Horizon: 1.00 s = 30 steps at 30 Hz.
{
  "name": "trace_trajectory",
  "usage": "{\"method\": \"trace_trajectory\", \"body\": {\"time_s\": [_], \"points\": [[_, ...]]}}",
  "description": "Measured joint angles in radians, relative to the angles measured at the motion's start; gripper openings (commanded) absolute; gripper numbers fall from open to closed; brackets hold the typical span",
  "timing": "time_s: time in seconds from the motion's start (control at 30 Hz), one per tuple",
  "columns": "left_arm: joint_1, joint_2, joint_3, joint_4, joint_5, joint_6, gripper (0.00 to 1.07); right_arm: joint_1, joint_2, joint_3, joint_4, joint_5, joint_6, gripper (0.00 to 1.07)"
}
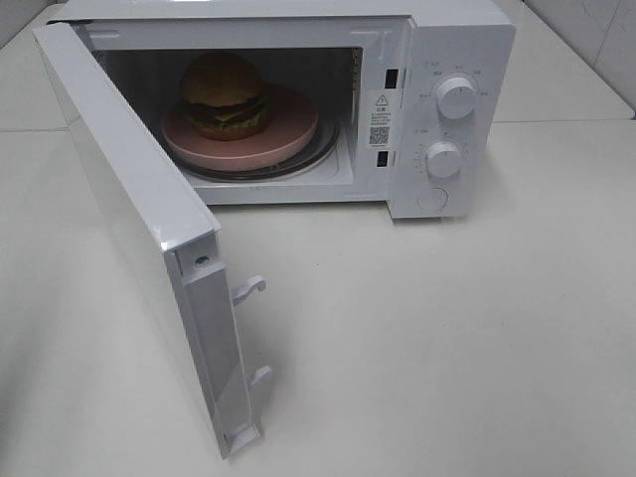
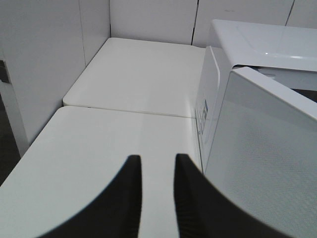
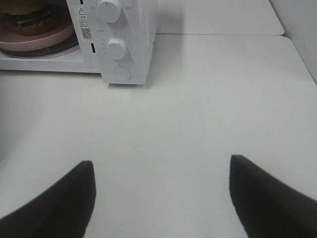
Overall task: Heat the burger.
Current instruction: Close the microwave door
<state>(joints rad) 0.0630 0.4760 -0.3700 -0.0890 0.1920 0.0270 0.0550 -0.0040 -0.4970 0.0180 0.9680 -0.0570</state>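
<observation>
White table (image 1: 447, 348) w/ white microwave (image 1: 467, 45) at back, door open.

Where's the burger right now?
In the high view the burger sits on the pink plate inside the open microwave, upper left of centre, left of its knobs.

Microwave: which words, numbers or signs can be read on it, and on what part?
No text is legible enough to quote.
Sticker on the microwave front, beside the cavity: warning triangle and QR code; print too small.
Marks around upper knob and lower knob: too small.
</observation>
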Motion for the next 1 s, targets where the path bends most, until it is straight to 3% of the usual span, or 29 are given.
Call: {"method": "trace_trajectory", "body": {"time_s": [0.07, 0.43, 0.7, 0.73, 0.8, 0.83, 0.9, 0.97, 1.0], "points": [[0.000, 0.078, 0.048, -0.003, -0.155, 0.000, 0.00, 0.000, 0.000, 0.000, 0.000, 0.000, 0.000, 0.74], [0.000, 0.259, 0.063, -0.004, -0.320, 0.000, 0.00, 0.000, 0.000, 0.000, 0.000, 0.000, 0.000, 0.74], [0.000, 0.387, 0.143, 0.027, -0.524, -0.085, 0.00, 0.000, 0.000, 0.000, 0.000, 0.000, 0.000, 0.74], [0.000, 0.423, 0.161, 0.081, -0.587, -0.134, 0.00, 0.000, 0.000, 0.000, 0.000, 0.000, 0.000, 0.74], [0.000, 0.442, 0.167, 0.123, -0.620, -0.158, 0.00, 0.000, 0.000, 0.000, 0.000, 0.000, 0.000, 0.74], [0.000, 0.481, 0.172, 0.233, -0.677, -0.225, 0.00, 0.000, 0.000, 0.000, 0.000, 0.000, 0.000, 0.74], [0.000, 0.499, 0.172, 0.283, -0.700, -0.253, 0.00, 0.000, 0.000, 0.000, 0.000, 0.000, 0.000, 0.74], [0.000, 0.575, 0.172, 0.451, -0.800, -0.347, 0.00, 0.000, 0.000, 0.000, 0.000, 0.000, 0.000, 0.74], [0.000, 0.575, 0.172, 0.451, -0.800, -0.347, 0.00, 0.000, 0.000, 0.000, 0.000, 0.000, 0.000, 0.74]]}}
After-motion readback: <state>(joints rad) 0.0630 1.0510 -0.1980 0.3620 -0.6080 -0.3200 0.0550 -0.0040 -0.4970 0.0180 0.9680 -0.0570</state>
